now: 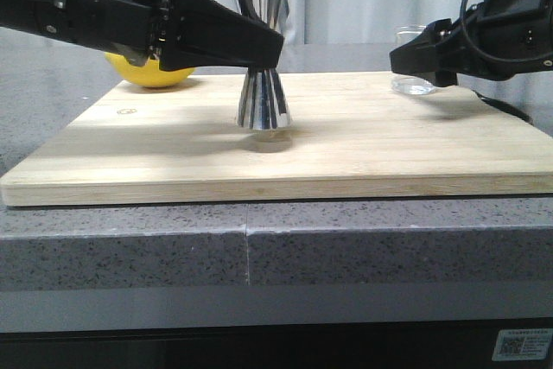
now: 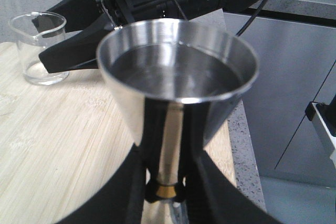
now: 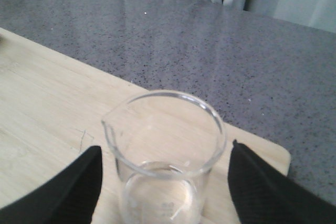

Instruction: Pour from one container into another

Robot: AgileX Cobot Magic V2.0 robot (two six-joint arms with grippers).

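Right wrist view: right gripper [image 3: 165, 182] straddles the beaker [image 3: 164, 150], jaws wide; left gripper [image 1: 259, 51] clamps the jigger [image 1: 263, 101]. An off-centre closure could tip the beaker off the board's [image 1: 173, 153] far right corner.

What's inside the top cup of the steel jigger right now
Seen from the left wrist, the steel jigger has clear liquid in its top cup, filling most of it. The lower cone's inside can't be seen; it faces down onto the wooden board.

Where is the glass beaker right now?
In the front view the beaker stands upright at the far right of the wooden board, between the right gripper's open fingers, well right of the jigger.
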